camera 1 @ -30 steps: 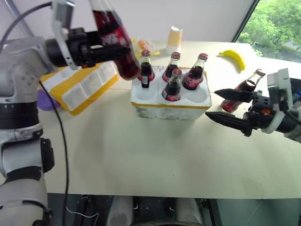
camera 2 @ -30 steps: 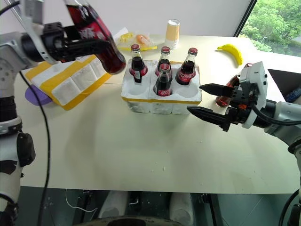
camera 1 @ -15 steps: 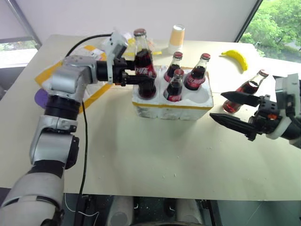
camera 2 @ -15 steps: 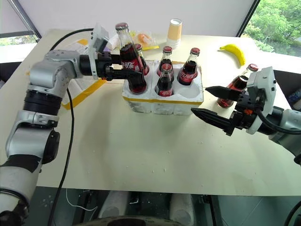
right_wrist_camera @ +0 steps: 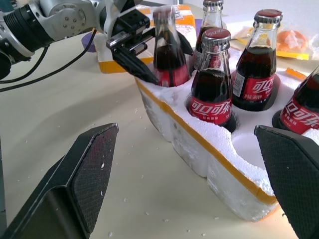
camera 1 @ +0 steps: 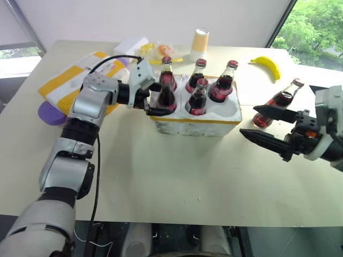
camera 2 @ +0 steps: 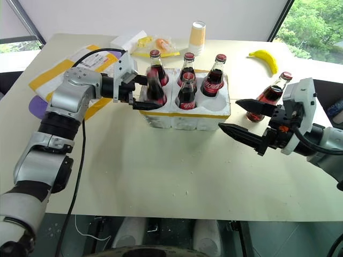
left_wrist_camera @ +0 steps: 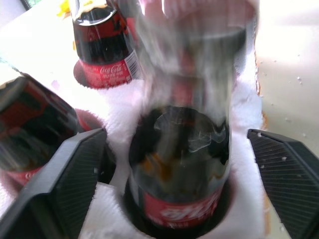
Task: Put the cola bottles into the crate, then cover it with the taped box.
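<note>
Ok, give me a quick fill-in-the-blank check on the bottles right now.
1. The crate holds ___ cola bottles.
2. The left gripper, open, straddles a bottle in the crate's front ___ well.
3. One loose bottle stands by the ___ gripper.
4. The yellow fruit is a ___.

Missing: five; left; right; banana.

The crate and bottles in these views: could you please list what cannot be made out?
- Crate: its far-left well, hidden in the eye views by the front-left bottle.
- That bottle's label, blurred in the left wrist view.
- Taped box: its near end lies behind the left arm.
- Table bottle: its middle sits behind the right gripper.
</note>
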`<state>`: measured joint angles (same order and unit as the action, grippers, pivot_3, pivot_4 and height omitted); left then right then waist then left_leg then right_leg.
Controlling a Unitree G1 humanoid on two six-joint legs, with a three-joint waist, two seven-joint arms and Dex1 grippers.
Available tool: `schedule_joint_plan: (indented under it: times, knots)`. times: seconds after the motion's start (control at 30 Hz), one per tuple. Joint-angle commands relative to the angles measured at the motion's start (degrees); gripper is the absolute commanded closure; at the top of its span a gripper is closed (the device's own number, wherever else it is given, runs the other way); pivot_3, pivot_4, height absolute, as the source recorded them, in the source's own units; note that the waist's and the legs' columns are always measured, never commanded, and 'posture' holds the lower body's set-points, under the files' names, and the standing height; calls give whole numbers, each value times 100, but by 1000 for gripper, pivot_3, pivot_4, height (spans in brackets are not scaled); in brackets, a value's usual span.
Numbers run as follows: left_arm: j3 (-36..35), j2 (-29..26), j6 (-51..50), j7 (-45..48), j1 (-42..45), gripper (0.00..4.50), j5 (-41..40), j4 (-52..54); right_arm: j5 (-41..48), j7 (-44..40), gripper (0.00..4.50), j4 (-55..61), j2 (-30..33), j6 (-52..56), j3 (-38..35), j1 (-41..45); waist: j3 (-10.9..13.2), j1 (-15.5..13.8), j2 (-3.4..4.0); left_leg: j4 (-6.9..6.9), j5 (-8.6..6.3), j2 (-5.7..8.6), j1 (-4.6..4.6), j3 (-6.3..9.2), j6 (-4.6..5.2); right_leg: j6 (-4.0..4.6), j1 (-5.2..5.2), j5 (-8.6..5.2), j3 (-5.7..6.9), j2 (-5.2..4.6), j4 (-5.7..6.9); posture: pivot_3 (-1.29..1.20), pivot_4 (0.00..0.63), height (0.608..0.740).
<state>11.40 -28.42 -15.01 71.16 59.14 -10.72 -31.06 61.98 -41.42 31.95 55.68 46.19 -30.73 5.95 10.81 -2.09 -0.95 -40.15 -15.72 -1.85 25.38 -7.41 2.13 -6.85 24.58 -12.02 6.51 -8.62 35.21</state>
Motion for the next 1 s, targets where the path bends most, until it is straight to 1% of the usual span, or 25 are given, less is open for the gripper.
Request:
schedule_joint_plan:
  times: [0.03, 0.13, 0.3, 0.4, 0.47, 0.53, 0.6, 0.7, 0.77, 0.87, 1.0]
  knots:
    - [-411, -98, -402, -125, -43, 30, -281, 496, -98, -26, 0, -52, 4, -154, -36, 118, 0, -5, 0, -1, 0, 0, 0, 1, 0, 0, 0, 0, 0, 0, 0, 0, 150, 740]
    - [-780, -374, -1054, -68, -161, 30, -693, 1116, -268, 14, 0, -135, 4, -205, -39, 107, 0, 2, 0, -1, -1, -1, 2, 1, 1, 0, 0, 0, 0, 0, 0, 0, 150, 740]
    - [-1389, -1126, -2573, 190, -505, 30, -1778, 2552, -504, 138, 0, -178, -69, -228, -200, -93, -3, 41, 4, 1, 0, -5, -2, 2, 0, -1, 0, 0, 0, 2, 3, 0, 150, 740]
    - [-1954, -1714, -3703, 315, -1015, 30, -2808, 3685, -755, 452, 0, -196, -220, -163, -403, -439, -4, 35, 6, 0, 0, -4, -4, 2, -1, -1, -5, -1, 0, 1, 2, 0, 150, 740]
    - [-2110, -1966, -3998, 233, -1441, 30, -3134, 4321, -814, 755, 0, -223, -396, -92, -561, -627, -4, 40, 5, 1, 0, -8, -4, 4, 0, -1, -7, -1, -2, 1, 2, 0, 150, 740]
    - [-2111, -2040, -3965, 18, -1768, 30, -3165, 4713, -808, 1014, 0, -259, -571, -36, -667, -733, -4, -2, 8, -1, 1, -5, -5, 4, -1, -3, -7, -2, -2, 0, 4, 0, 150, 740]
    - [-2149, -2000, -4027, -235, -1958, 30, -3257, 4929, -913, 1430, 0, -355, -802, -43, -690, -701, -6, -11, 8, -1, 1, -2, -11, 4, -2, -2, -16, -2, -1, 0, 4, 0, 150, 740]
    - [-2185, -1871, -4042, -611, -2142, 30, -3396, 5144, -1205, 2277, 0, -594, -1269, -113, -593, -442, -7, 0, 7, -1, 3, -2, -15, 7, -7, 0, -18, -2, -2, 2, 3, 0, 150, 740]
    - [-2173, -1793, -4020, -815, -2238, 30, -3462, 5273, -1370, 2612, 0, -745, -1516, -173, -504, -282, -9, 6, 13, -1, 4, -1, -15, 6, -8, 0, -15, -2, -4, 2, 4, 0, 150, 740]
    - [-2171, -1729, -4026, -1069, -2341, 30, -3588, 5437, -1680, 2833, 0, -976, -1732, -310, -332, -77, -10, 24, 21, 3, 4, 0, -15, 3, -9, 1, -12, -2, -5, 5, 7, 0, 150, 740]
    - [-2177, -1738, -4030, -1284, -2419, 30, -3729, 5560, -1938, 2902, 0, -1441, -1920, -500, -203, 215, -11, 59, 23, 4, 6, 0, -14, -8, -12, 0, -10, -2, -4, 7, 7, 0, 150, 740]
